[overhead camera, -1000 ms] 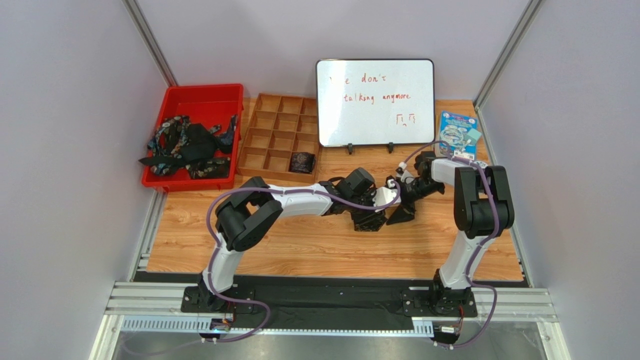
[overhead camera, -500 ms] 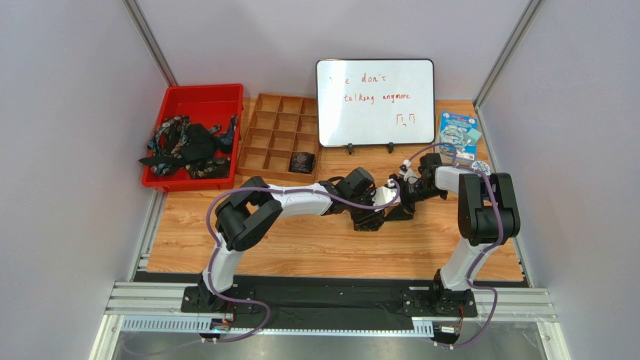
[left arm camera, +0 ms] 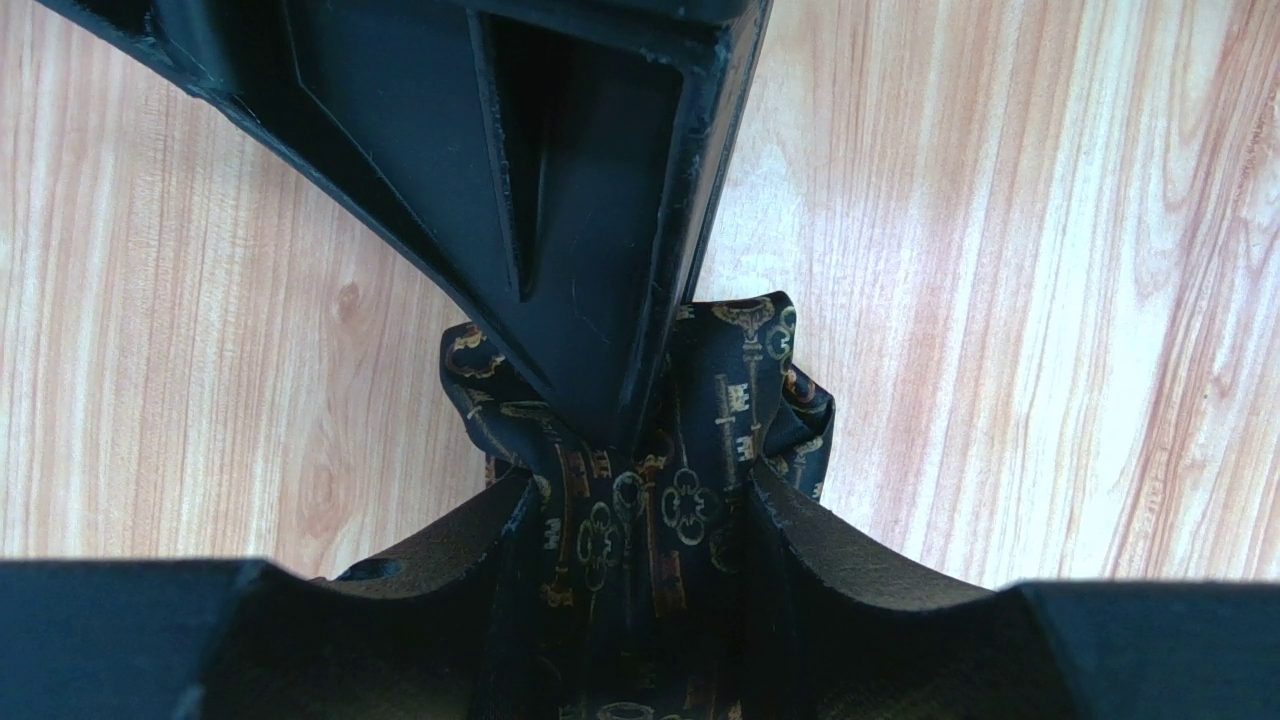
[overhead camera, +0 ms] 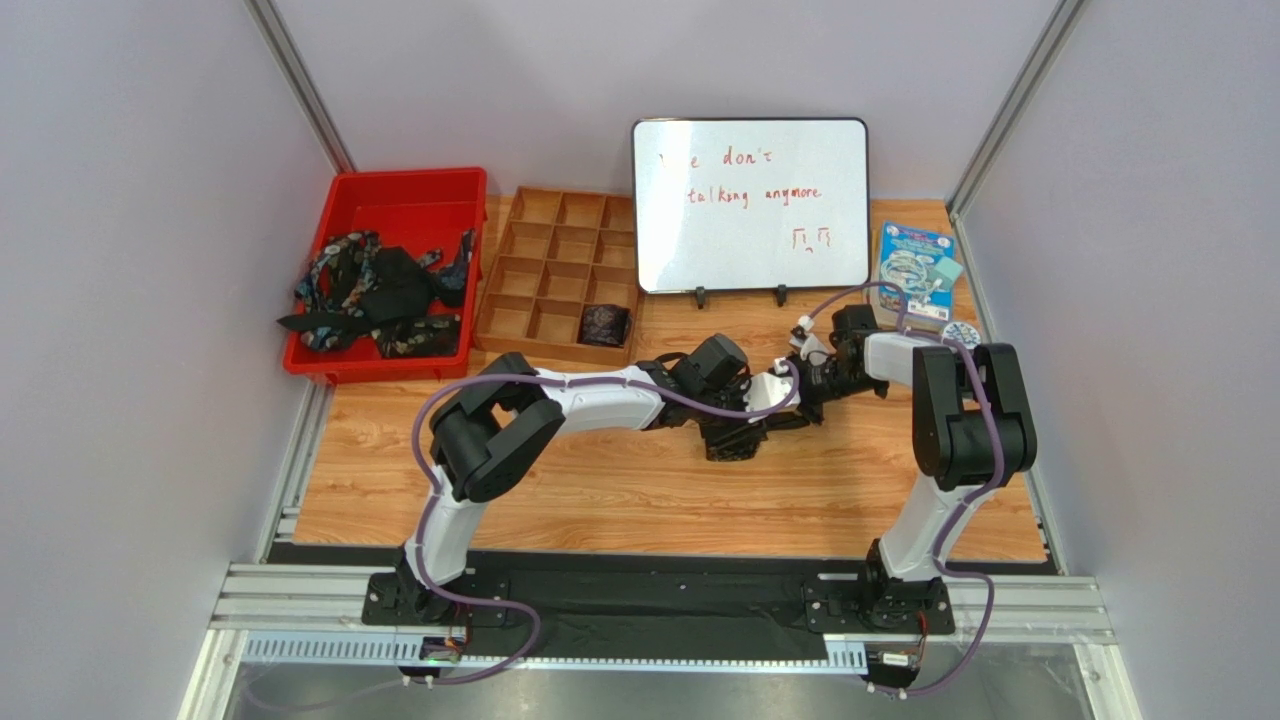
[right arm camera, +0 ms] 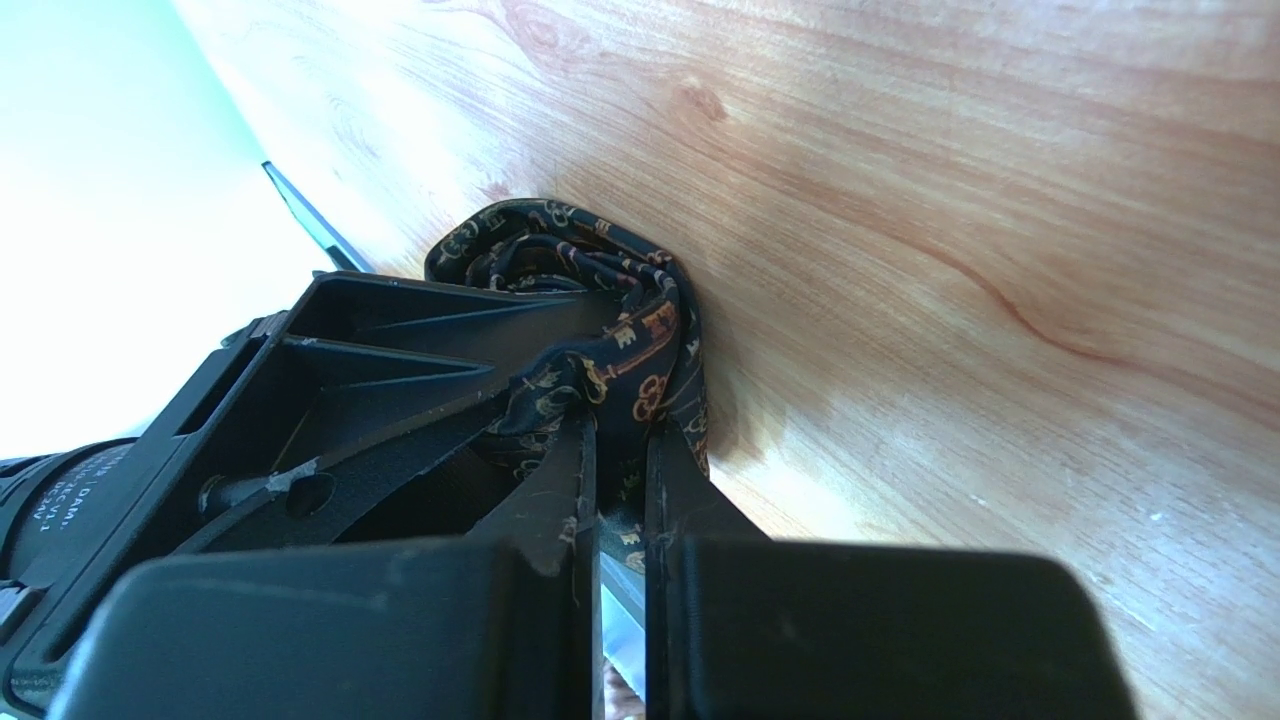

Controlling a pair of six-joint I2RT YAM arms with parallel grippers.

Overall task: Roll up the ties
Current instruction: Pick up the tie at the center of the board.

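Note:
On the wooden table, a dark tie (left arm camera: 736, 390) with a gold key pattern is wound into a small coil (right arm camera: 556, 248). My left gripper (left arm camera: 639, 488) is shut on the coil, one finger on each side. My right gripper (right arm camera: 624, 435) comes in from the opposite side and is shut on an outer fold of the same tie. In the top view both grippers meet at mid-table, left (overhead camera: 733, 425) and right (overhead camera: 787, 405), and hide most of the coil. More ties (overhead camera: 368, 285) lie tangled in the red tray (overhead camera: 406, 180). A rolled tie (overhead camera: 606, 323) sits in the wooden organiser (overhead camera: 549, 248).
A whiteboard (overhead camera: 751, 203) stands on small feet just behind the grippers. A blue packet (overhead camera: 917, 267) lies at the back right, with a small round object (overhead camera: 962, 333) close to the right arm. Grey walls enclose the table on three sides.
My right gripper has shut on the coil's outer fold. The left gripper has kept its hold without moving.

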